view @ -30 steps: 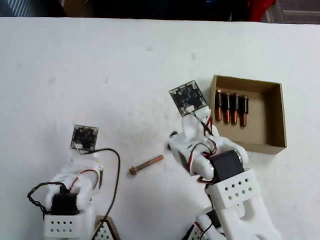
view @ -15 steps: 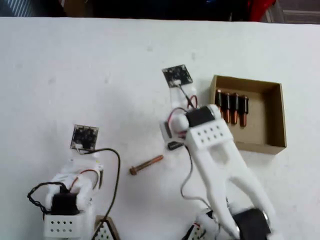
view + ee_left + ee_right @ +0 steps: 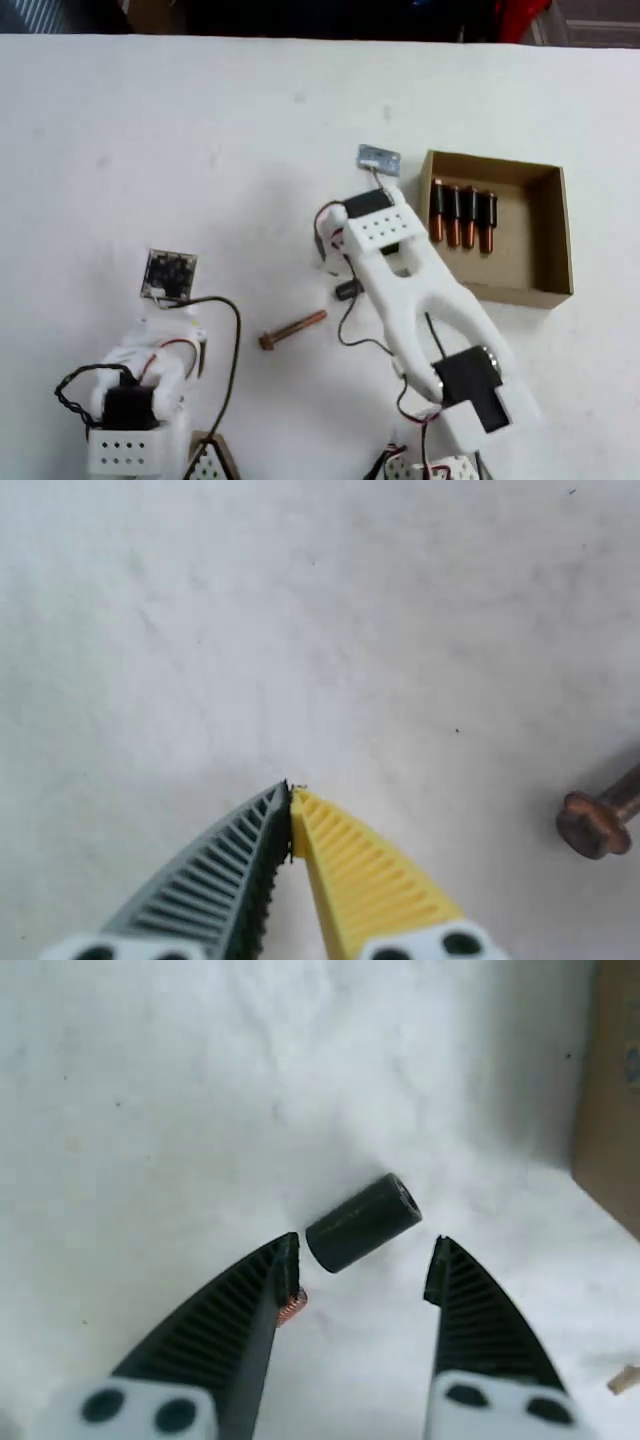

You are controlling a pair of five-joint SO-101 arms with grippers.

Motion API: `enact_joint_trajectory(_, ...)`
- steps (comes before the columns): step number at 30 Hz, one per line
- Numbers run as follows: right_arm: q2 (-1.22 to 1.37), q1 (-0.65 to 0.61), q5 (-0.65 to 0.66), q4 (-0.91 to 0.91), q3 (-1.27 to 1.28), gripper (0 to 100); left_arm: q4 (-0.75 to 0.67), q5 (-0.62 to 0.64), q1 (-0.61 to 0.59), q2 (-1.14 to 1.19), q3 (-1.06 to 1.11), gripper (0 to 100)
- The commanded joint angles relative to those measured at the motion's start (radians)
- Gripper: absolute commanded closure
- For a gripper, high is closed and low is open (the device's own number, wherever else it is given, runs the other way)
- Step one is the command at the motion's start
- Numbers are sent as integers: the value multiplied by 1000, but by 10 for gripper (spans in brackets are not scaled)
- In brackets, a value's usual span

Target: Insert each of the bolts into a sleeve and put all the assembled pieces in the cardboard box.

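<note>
Above the sleeve (image 3: 362, 1222), right arm (image 3: 410, 290) has seemingly extended.

We can read no text, number, label or sign in these views. The small dark board (image 3: 168, 272) at the lower left of the high view carries pale specks too small for us to make out. In the right wrist view, the wall of the cardboard box (image 3: 612, 1110) bears a faint bluish mark, too blurred for us to read.
</note>
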Motion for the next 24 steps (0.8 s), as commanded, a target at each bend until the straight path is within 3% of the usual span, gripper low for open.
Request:
enact_joint_trajectory(1,16,8,-84,-12,-63,811,6,-14,-10,-5,-2,977)
enact_joint_trajectory(12,166,15,-305,-107,-81,812,6,-14,-10,-5,-2,977)
enact_joint_trajectory(17,173,12,-333,-102,-80,813,6,-14,-10,-5,-2,977)
enact_joint_trajectory(24,170,13,-307,-102,-80,943,6,-14,-10,-5,-2,977)
